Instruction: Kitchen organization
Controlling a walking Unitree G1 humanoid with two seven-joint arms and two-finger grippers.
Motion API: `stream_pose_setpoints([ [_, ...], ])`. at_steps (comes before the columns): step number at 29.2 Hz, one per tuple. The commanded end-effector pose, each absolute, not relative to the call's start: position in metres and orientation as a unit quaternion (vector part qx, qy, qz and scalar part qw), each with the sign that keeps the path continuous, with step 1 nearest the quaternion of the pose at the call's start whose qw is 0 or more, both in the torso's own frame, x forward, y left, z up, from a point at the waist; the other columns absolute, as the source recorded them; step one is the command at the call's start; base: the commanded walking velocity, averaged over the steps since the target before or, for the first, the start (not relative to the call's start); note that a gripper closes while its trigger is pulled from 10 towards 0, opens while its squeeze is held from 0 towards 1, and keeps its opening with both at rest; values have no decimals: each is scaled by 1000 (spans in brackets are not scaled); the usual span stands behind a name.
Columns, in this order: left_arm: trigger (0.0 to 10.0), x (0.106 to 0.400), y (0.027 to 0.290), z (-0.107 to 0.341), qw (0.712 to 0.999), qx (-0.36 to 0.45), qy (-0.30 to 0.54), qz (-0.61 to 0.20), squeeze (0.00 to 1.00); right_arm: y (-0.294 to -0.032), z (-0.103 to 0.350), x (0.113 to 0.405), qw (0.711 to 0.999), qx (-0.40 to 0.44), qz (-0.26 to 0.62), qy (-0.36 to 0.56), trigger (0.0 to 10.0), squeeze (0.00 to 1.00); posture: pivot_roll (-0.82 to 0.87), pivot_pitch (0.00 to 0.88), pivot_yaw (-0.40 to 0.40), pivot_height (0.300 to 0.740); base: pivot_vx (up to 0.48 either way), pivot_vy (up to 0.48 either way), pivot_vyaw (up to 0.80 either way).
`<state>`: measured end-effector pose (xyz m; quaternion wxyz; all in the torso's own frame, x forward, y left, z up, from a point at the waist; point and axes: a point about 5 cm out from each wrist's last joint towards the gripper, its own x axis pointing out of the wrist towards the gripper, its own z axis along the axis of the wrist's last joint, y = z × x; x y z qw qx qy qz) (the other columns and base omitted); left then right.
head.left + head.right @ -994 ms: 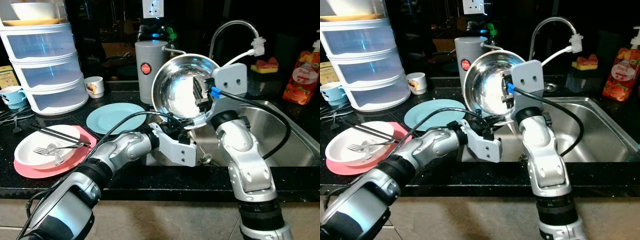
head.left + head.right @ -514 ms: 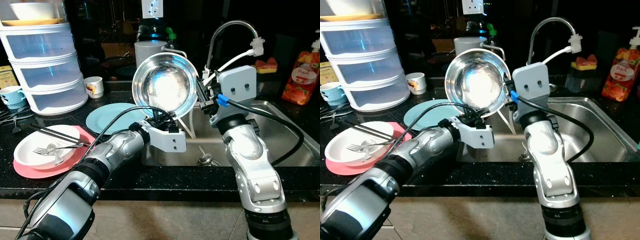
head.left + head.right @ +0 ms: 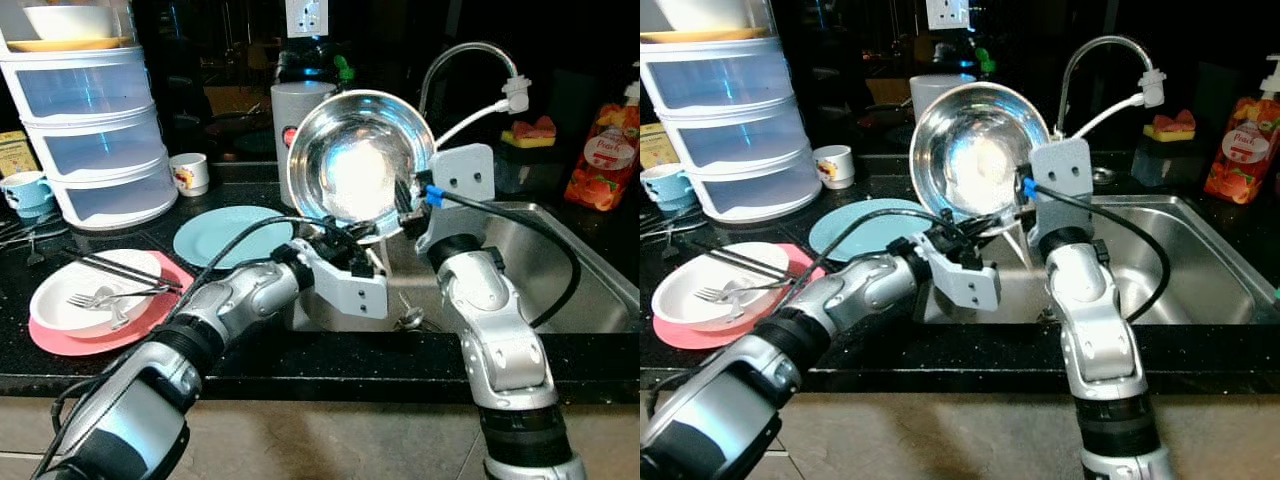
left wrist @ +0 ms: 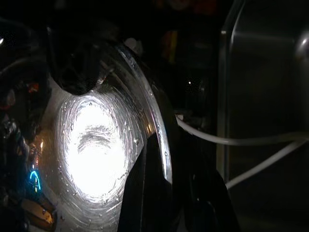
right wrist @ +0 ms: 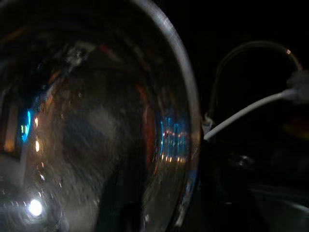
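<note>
Steel bowl (image 3: 362, 155) sits tilted at upper centre of the frame, its hollow facing the camera, above the sink (image 3: 590, 270) edge. The left gripper (image 3: 352, 243) pinches its lower rim; the left wrist view shows a finger (image 4: 149, 188) on each side of the rim. The right gripper (image 3: 407, 196) clamps the rim at centre right. This looks like mid-carry with both arms; next the bowl needs a resting place, perhaps the counter (image 3: 160, 235) at left. The right fingertips are partly hidden by the bowl's edge, and the right wrist view is murky.
</note>
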<state>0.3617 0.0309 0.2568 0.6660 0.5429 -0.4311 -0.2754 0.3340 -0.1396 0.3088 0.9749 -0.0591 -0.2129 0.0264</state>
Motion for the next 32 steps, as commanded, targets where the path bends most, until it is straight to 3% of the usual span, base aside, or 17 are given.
stream_pose_setpoints([
  [1, 10000, 356, 28, 261, 658, 532, -458, -273, 0, -145, 304, 338, 980, -37, 18, -193, 0, 0, -28, 43, -8, 740, 0, 0, 0],
  [8, 10000, 358, 30, 261, 659, 534, -456, -270, 0, -145, 304, 338, 981, -9, 22, -190, 0, 0, -22, 43, -6, 740, 0, 0, 0],
  [9, 10000, 358, 30, 262, 664, 526, -455, -273, 1000, -145, 304, 338, 982, -6, 22, -189, 0, 0, -21, 45, -4, 740, 0, 0, 0],
  [16, 10000, 355, 29, 265, 666, 517, -462, -275, 1000, -146, 302, 339, 982, 1, 19, -187, 0, 0, -16, 49, -4, 740, 0, 0, 0],
  [17, 10000, 354, 29, 266, 668, 513, -464, -274, 0, -147, 302, 339, 982, 2, 15, -187, 0, 0, -16, 49, -4, 740, 0, 0, 0],
  [20, 10000, 352, 30, 267, 673, 500, -468, -281, 0, -150, 301, 341, 983, 3, 0, -186, 0, 0, -15, 51, -2, 740, 0, 0, 0],
  [23, 10000, 335, 37, 274, 717, 407, -465, -324, 0, -187, 293, 349, 976, 14, -129, -174, 0, 0, -12, 53, -1, 740, 0, 0, 0],
  [29, 10000, 326, 39, 267, 762, 346, -411, -362, 0, -212, 284, 352, 968, 14, -197, -156, 0, 0, 3, 57, -5, 740, 0, 0, 0],
  [30, 10000, 325, 40, 262, 788, 316, -373, -374, 0, -223, 278, 354, 964, 16, -223, -141, 4863, 0, 14, 59, -11, 740, 0, 0, 0],
  [31, 10000, 325, 40, 262, 788, 316, -373, -374, 0, -223, 278, 354, 964, 16, -223, -141, 4863, 0, 14, 59, -11, 740, 0, 0, 0],
  [32, 10000, 328, 41, 256, 810, 298, -332, -380, 0, -227, 274, 355, 965, 8, -230, -129, 10000, 0, 14, 59, -11, 740, 0, 0, 0],
])
